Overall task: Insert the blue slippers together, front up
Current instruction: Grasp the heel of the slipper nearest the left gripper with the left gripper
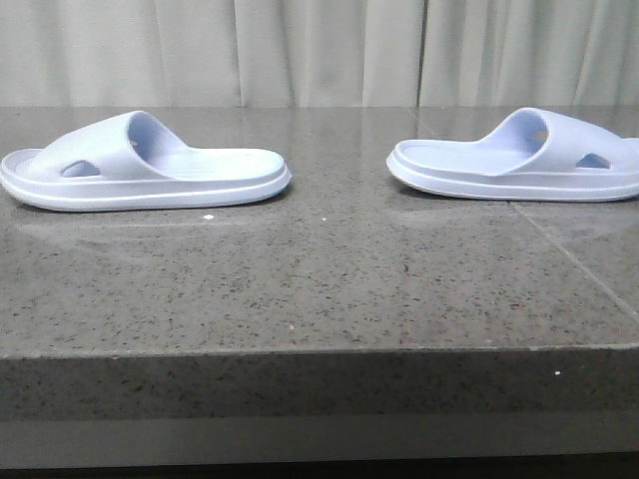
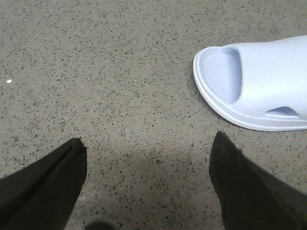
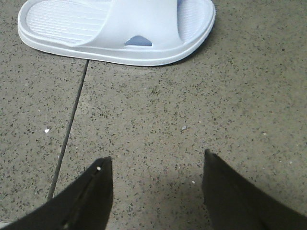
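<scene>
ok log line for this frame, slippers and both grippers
left slipper: flat on countertop | right slipper: flat, apart | left gripper: open, empty | right gripper: open, empty

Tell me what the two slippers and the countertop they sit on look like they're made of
The left slipper and right slipper look like one-piece molded foam, probably EVA: thick rounded soles, matte pale blue, no seams or stitching, ribbed footbeds. The countertop looks like polished speckled stone, granite or a quartz composite: grey with dark flecks, a faint sheen reflecting the slippers, and a thin joint line on the right.
</scene>
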Controlling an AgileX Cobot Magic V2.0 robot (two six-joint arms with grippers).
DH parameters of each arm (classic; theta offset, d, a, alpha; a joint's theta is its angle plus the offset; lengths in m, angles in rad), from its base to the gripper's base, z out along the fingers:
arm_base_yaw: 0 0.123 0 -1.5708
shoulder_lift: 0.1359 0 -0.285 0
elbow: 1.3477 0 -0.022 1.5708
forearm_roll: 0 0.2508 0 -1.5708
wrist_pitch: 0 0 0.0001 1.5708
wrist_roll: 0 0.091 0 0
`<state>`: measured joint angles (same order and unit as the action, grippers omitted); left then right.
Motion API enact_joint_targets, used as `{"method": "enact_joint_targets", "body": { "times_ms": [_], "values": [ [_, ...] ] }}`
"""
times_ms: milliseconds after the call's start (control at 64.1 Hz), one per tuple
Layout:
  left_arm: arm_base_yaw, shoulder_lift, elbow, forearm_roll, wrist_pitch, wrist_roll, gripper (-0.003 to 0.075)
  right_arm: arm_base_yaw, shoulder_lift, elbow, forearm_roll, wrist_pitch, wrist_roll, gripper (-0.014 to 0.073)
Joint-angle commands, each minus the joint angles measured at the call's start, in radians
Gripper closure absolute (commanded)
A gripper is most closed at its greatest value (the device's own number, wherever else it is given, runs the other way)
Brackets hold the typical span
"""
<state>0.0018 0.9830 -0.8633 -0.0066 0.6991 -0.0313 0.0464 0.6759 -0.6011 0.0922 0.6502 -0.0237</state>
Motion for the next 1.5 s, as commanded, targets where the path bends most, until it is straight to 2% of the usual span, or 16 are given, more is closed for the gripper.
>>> {"method": "enact_joint_targets", "body": {
  "times_ms": [0, 109, 234, 312, 406, 453, 780, 874, 1170, 1483],
  "values": [
    [0.013, 0.053, -0.098, -0.023, 0.009, 0.045, 0.0185, -0.007, 0.004, -0.033, 0.005, -0.057, -0.004, 0.0149],
    [0.085, 0.135, -0.165, -0.173, 0.052, 0.177, 0.0185, -0.007, 0.004, -0.033, 0.005, -0.058, -0.004, 0.0149],
    [0.22, 0.232, -0.215, -0.53, 0.116, 0.467, 0.0185, -0.007, 0.004, -0.033, 0.005, -0.058, -0.004, 0.0149],
    [0.293, 0.3, -0.233, -0.712, 0.186, 0.589, 0.0185, -0.007, 0.004, -0.033, 0.005, -0.058, -0.004, 0.0149],
    [0.333, 0.403, -0.255, -0.931, 0.291, 0.729, 0.0186, -0.007, 0.004, -0.033, 0.005, -0.059, -0.004, 0.0149],
    [0.331, 0.456, -0.273, -0.994, 0.313, 0.764, 0.0186, -0.007, 0.004, -0.033, 0.005, -0.059, -0.004, 0.0149],
    [0.257, 0.659, -0.391, -1.018, 0.354, 0.771, 0.0188, -0.007, 0.004, -0.033, 0.005, -0.059, -0.004, 0.0149],
    [0.246, 0.691, -0.409, -1.017, 0.356, 0.771, 0.0211, -0.007, 0.004, -0.033, 0.005, -0.059, -0.004, 0.0149],
    [0.244, 0.751, -0.415, -1.006, 0.359, 0.771, 0.0297, -0.007, 0.004, -0.033, 0.005, -0.059, -0.004, 0.0149],
    [0.244, 0.757, -0.415, -0.999, 0.369, 0.771, 0.0302, -0.007, 0.004, -0.033, 0.005, -0.059, -0.004, 0.0149]
  ]
}}
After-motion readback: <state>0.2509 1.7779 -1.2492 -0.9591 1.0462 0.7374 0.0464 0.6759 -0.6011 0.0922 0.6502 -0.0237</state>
